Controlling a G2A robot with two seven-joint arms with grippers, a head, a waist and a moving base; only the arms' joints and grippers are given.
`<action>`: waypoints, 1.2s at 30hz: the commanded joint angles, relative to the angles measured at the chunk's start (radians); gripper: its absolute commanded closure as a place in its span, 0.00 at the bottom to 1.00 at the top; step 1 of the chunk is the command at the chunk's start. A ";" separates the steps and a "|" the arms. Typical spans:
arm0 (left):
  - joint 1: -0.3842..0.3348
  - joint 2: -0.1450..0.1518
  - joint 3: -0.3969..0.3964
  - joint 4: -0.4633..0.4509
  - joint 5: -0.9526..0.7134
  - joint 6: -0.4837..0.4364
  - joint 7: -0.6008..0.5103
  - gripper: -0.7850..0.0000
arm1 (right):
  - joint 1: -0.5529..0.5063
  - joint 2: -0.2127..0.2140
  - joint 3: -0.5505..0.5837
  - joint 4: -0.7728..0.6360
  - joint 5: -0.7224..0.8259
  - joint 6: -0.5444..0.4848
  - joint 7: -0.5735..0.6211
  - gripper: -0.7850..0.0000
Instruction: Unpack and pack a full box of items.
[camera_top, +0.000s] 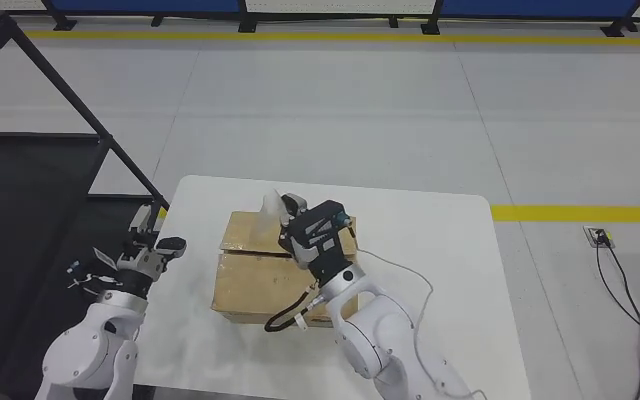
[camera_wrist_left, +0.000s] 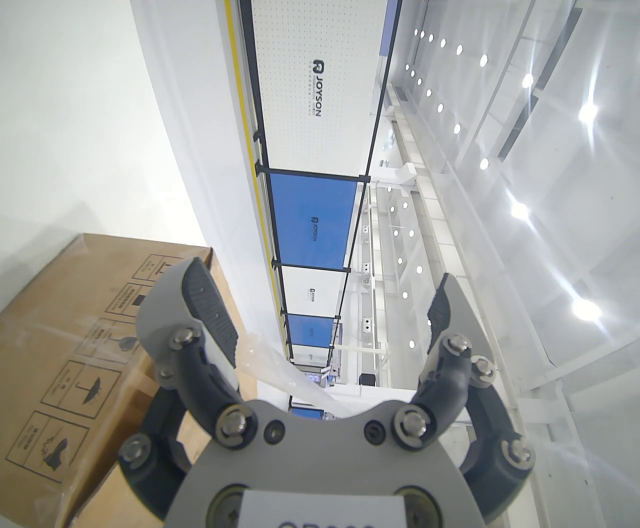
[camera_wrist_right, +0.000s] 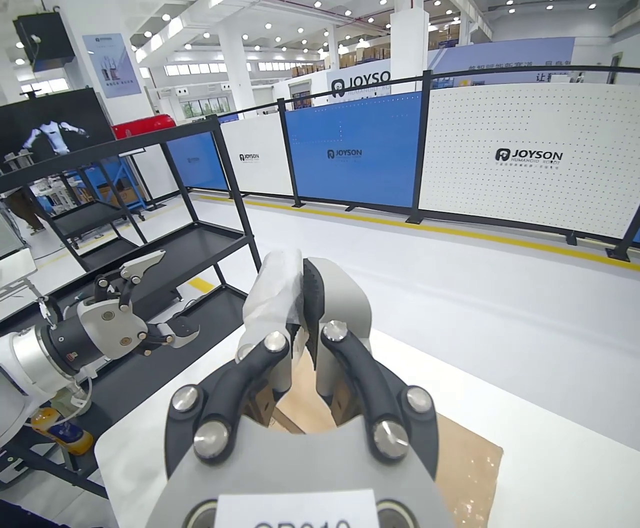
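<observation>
A brown cardboard box (camera_top: 262, 275) stands in the middle of the white table (camera_top: 440, 260); its side with printed symbols (camera_wrist_left: 65, 340) and its top (camera_wrist_right: 465, 465) show in the wrist views. Above the box's far edge my right gripper (camera_top: 285, 215) (camera_wrist_right: 296, 282) is shut on a white plastic-wrapped item (camera_top: 270, 212) (camera_wrist_right: 272, 295), held upright. My left gripper (camera_top: 158, 230) (camera_wrist_left: 325, 310) hangs open at the table's left edge, beside the box and apart from it, with nothing between its fingers. It is also seen from the right wrist (camera_wrist_right: 150, 300). The wrapped item (camera_wrist_left: 280, 365) shows beyond its fingers.
A black metal shelf rack (camera_top: 50, 200) (camera_wrist_right: 200, 245) stands close to the table's left side, right behind the left arm. A yellow object (camera_wrist_right: 60, 430) lies low by the rack. The table's right half is bare white surface.
</observation>
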 joint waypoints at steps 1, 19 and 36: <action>0.012 0.001 -0.008 -0.004 -0.005 -0.012 -0.023 0.00 | 0.006 -0.004 -0.001 0.003 0.015 0.000 -0.007 1.00; 0.087 -0.001 -0.063 -0.016 -0.095 -0.076 -0.075 0.00 | 0.130 -0.059 -0.067 0.109 0.100 -0.004 -0.034 1.00; 0.115 -0.003 -0.100 -0.015 -0.147 -0.108 -0.099 0.00 | 0.245 -0.127 -0.139 0.263 0.153 0.024 -0.076 1.00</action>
